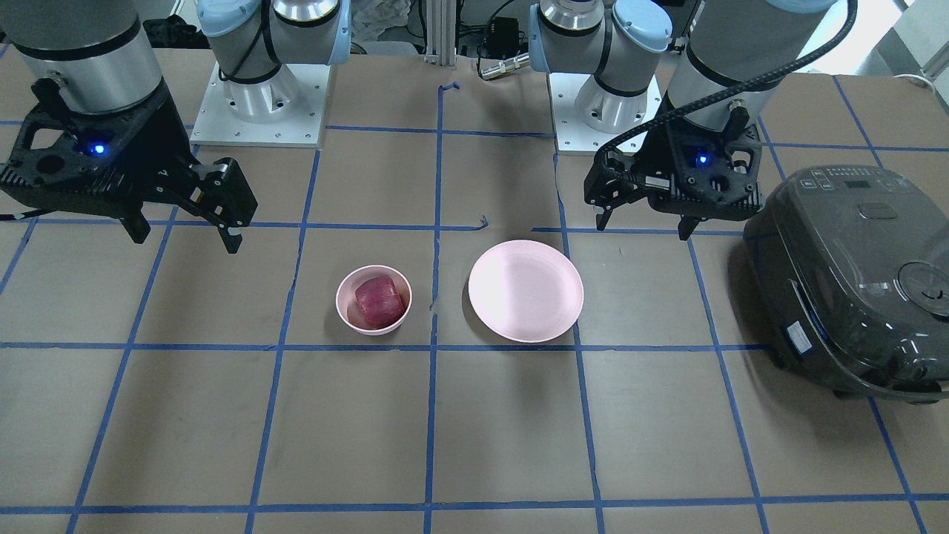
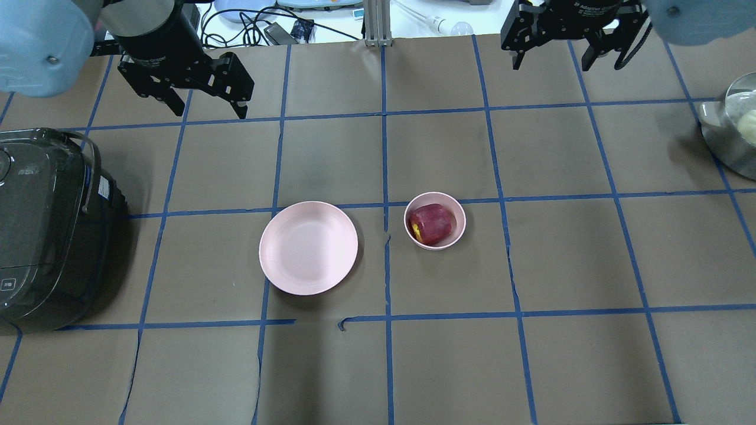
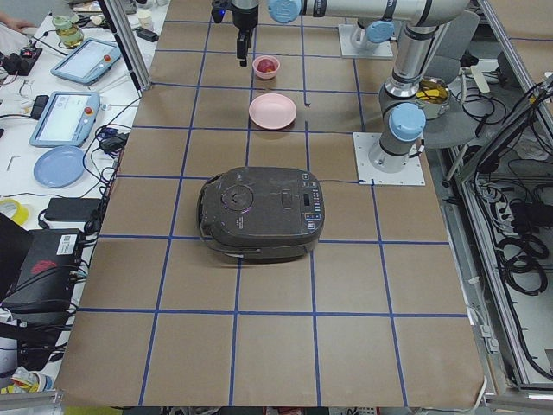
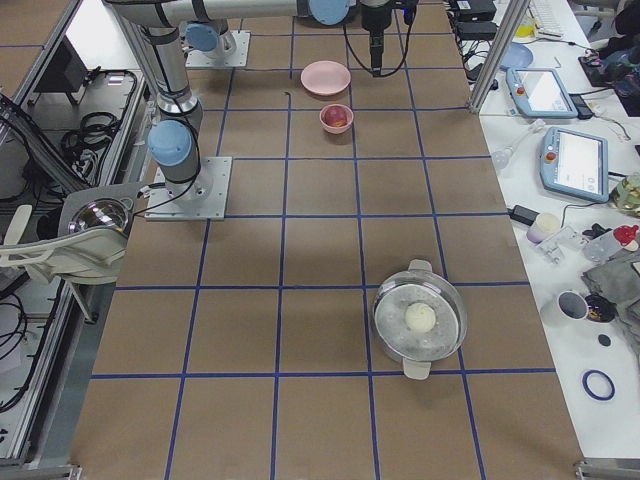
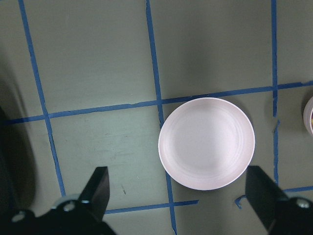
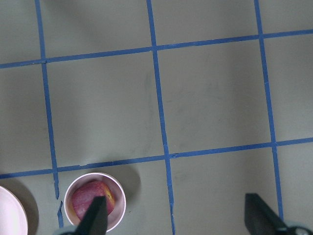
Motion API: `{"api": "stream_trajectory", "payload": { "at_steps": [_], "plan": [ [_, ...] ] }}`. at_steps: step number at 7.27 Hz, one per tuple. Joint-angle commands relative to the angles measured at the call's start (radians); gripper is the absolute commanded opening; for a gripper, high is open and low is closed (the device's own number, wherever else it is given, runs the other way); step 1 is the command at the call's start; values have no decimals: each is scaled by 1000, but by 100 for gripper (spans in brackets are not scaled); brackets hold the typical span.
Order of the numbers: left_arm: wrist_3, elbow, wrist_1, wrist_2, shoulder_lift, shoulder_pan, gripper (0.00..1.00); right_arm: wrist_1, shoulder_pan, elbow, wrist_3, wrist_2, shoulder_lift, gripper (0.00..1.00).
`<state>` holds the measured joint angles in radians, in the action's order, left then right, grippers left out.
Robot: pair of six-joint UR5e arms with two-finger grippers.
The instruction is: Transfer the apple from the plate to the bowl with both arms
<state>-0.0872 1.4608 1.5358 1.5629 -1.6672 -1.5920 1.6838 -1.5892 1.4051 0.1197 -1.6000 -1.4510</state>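
The dark red apple (image 1: pixel 380 301) (image 2: pixel 432 224) lies inside the small deep pink bowl (image 1: pixel 347 313) (image 2: pixel 459 229), its yellowish patch showing. The wide pink plate (image 1: pixel 526 291) (image 2: pixel 308 247) stands empty beside the bowl. My left gripper (image 1: pixel 643 226) (image 2: pixel 209 112) is open and empty, raised behind the plate; its wrist view shows the plate (image 5: pixel 206 143) between its fingers (image 5: pixel 98 186). My right gripper (image 1: pixel 185 241) (image 2: pixel 552 65) is open and empty, raised well away from the bowl; its wrist view shows the apple (image 6: pixel 90 200) in the bowl (image 6: pixel 120 196) at the lower left.
A dark rice cooker (image 1: pixel 852 282) (image 2: pixel 41 230) sits at the table end on my left side. A metal pot (image 2: pixel 729 136) (image 4: pixel 420 315) with a pale ball in it sits at the far right end. The arm bases (image 1: pixel 256 104) stand on the robot's side of the table. Blue tape lines grid the table.
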Motion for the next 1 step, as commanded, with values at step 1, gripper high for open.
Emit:
{"api": "stream_trajectory", "payload": {
  "at_steps": [1],
  "plan": [
    [0,12,0,-1,0,-5,100,1,0,0,0,0,0,100]
  ]
}}
